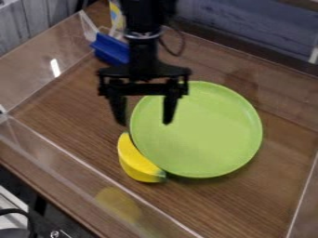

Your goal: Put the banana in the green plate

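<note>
While you look down at the table: brown wood with visible grain, running beneath the green plate and out past it on every side.
Green plate: your landmark, round and lime green, its shallow rim catching some light, its middle plain and smooth.
Gripper: black, pointing down over the upper left part of the plate, where you have its two fingers spread apart with a wide gap between them.
Blue object: beyond the plate to the upper left, partly behind your arm; too small and covered for you to make out any writing.
Banana: just beside the plate's lower left edge, lying on the table; you see smooth, bright yellow skin, a gentle curve and a darker greenish tip at the lower right end. It touches the rim.
Can: farther beyond the plate than the blue object, mostly hidden by your arm; a yellow part shows, but you cannot read its label.
</note>
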You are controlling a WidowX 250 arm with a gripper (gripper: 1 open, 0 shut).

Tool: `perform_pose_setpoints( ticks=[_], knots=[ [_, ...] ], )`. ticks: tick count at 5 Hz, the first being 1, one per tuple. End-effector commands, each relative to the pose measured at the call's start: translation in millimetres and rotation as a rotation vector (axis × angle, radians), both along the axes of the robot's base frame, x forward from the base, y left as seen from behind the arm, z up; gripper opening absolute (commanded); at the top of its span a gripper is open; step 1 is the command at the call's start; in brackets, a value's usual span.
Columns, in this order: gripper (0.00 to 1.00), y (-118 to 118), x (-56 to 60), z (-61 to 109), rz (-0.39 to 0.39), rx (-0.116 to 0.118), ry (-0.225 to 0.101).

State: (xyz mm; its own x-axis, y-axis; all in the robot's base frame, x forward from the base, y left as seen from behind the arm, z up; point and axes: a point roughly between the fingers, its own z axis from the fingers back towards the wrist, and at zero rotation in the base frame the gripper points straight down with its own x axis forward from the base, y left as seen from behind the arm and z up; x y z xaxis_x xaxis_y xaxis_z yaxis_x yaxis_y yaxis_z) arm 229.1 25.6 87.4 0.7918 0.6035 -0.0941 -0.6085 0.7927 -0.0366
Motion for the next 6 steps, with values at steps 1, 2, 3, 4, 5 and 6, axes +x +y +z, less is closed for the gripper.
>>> perform_pose_setpoints(
  ticks=[1, 2, 3, 4, 5, 6],
  knots=[
    [1.0, 10.2, -5.8, -0.2, 0.157, -0.004, -0.051],
    [1.0, 16.3, -13.1, -14.5, 0.23, -0.009, -0.052],
    [1.0, 15.5, -13.9, -24.8, 0.251, -0.007, -0.052],
    [1.0, 13.6, -13.7, -33.7, 0.255, -0.002, -0.052],
    [1.0, 11.7, -13.8, -41.5, 0.257, 0.001, -0.051],
    [1.0, 9.3, -14.4, -48.9, 0.256, 0.008, -0.049]
  ],
)
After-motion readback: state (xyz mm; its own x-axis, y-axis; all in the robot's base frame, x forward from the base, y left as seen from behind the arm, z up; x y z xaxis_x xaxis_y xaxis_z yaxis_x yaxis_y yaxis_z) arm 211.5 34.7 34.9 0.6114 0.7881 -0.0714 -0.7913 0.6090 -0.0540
